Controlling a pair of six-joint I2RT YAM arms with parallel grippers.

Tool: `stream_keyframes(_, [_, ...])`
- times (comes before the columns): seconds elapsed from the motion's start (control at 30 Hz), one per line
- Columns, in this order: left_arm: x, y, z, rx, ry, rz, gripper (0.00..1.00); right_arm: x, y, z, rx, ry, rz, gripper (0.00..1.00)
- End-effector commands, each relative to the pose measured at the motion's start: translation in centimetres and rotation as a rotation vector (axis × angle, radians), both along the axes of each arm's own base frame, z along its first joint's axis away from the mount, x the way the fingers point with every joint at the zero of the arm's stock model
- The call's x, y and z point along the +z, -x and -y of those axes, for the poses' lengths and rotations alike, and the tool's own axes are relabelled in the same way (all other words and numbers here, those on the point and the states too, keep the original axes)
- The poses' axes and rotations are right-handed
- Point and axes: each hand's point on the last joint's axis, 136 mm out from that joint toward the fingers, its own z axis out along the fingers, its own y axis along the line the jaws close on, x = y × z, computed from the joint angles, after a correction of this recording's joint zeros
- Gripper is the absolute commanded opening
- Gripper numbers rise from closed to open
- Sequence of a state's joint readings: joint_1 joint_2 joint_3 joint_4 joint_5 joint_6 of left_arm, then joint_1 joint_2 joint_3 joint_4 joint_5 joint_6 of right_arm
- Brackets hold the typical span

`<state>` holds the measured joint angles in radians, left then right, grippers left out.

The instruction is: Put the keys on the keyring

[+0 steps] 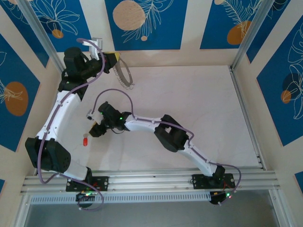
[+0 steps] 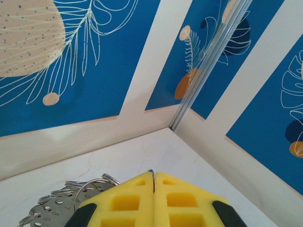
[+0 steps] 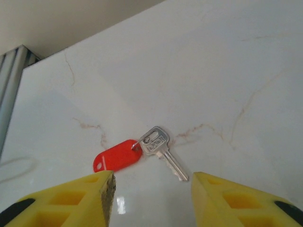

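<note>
A silver key (image 3: 161, 149) with a red oval tag (image 3: 117, 155) lies flat on the white table. My right gripper (image 3: 151, 189) hovers just above it, open, one yellow finger on each side and nothing between them. From above, the red tag (image 1: 85, 141) shows just beyond the right gripper (image 1: 92, 132). At the back left corner my left gripper (image 1: 111, 59) is shut on the keyring (image 1: 124, 75), a thin grey hoop with small white pieces along its edge. In the left wrist view the ring's wire (image 2: 152, 173) is pinched between the yellow pads (image 2: 137, 198).
Small metal split rings and a perforated metal piece (image 2: 57, 205) hang at the lower left of the left wrist view. Blue patterned walls (image 1: 142, 23) close in the table at the back and sides. An aluminium rail (image 1: 151, 179) runs along the near edge.
</note>
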<state>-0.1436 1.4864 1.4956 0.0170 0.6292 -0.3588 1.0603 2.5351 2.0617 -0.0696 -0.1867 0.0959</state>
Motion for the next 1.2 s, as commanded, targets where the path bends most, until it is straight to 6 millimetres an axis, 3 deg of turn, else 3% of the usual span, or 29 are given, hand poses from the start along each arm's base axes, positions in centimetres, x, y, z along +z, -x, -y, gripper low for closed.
stream_keyframes(0.0, [4.3, 2.0, -1.1, -0.011, 0.006, 0.11, 0.0, -2.4, 0.8, -0.9, 0.045, 0.073, 0.026, 0.49])
stream_keyframes(0.17, [4.3, 1.9, -2.6, 0.018, 0.027, 0.104, 0.0, -3.5, 1.9, -3.1, 0.093, 0.089, 0.076, 0.54])
stream_keyframes(0.37, [4.4, 1.9, -3.0, 0.01, 0.047, 0.102, 0.0, -5.8, 2.8, -4.2, 0.145, 0.143, 0.214, 0.6])
stream_keyframes(0.53, [5.1, 2.3, -3.1, 0.003, 0.055, 0.113, 0.0, -8.1, 3.3, -4.5, 0.176, 0.203, 0.328, 0.6])
stream_keyframes(0.67, [5.0, 2.6, -3.1, 0.003, 0.055, 0.113, 0.0, -9.0, 2.4, -3.9, 0.148, 0.253, 0.372, 0.58])
stream_keyframes(0.8, [4.5, 2.5, -3.0, -0.001, 0.059, 0.102, 0.0, -9.6, 0.5, -2.6, 0.08, 0.306, 0.354, 0.46])
stream_keyframes(0.93, [4.2, 2.5, -3.0, -0.003, 0.06, 0.094, 0.0, -9.4, -1.5, -0.8, 0.011, 0.325, 0.257, 0.21])
stream_keyframes(1.17, [3.8, 2.4, -2.9, -0.007, 0.048, 0.089, 0.0, -9.4, -2.9, 1.8, -0.027, 0.337, 0.178, 0.1])
